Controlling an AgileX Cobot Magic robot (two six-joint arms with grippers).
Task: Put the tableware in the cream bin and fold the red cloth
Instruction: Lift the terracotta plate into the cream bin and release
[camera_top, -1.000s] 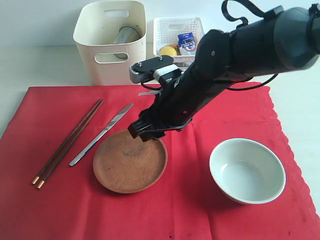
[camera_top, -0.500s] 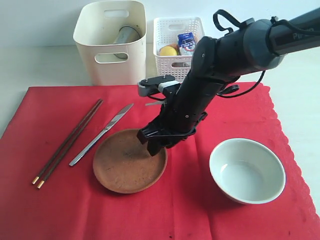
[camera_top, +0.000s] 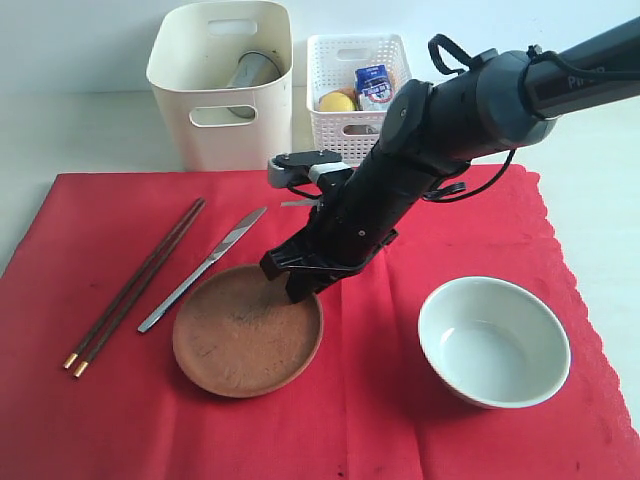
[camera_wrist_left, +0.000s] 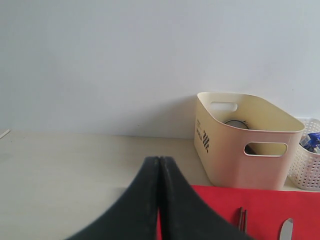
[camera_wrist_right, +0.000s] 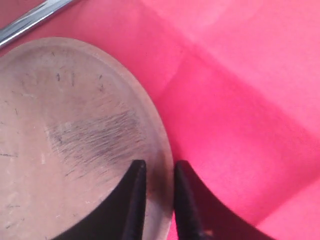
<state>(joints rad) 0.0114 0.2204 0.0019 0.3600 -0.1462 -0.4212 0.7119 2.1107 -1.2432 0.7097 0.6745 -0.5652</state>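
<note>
Red cloth (camera_top: 100, 420) spread flat across the table, not folded yet, and that job looks like it waits until everything is off it. Cream bin (camera_top: 220, 90) stands behind the cloth's far edge, the white basket (camera_top: 355, 70) of food just beside it. Now the plate (camera_top: 245, 345), and here's the news: a moment ago it sat further right on the cloth, now it has slid left toward the knife, because the right gripper (camera_wrist_right: 159, 167) has closed in. One finger is inside the rim, one outside, pinching the right edge. That reads as a grip made, so the lift to the bin should be the next call; a thin rim hold on a wide plate could let it swing. Bowl (camera_top: 493, 342) sits untouched on the right side of the cloth, well apart. Chopsticks (camera_top: 135, 285) and knife (camera_top: 200, 270) lie side by side at the left. Cup (camera_top: 250, 70) is already lying inside the bin. Left gripper (camera_wrist_left: 159, 170) hangs back off the cloth, fingers pressed together, holding nothing
</note>
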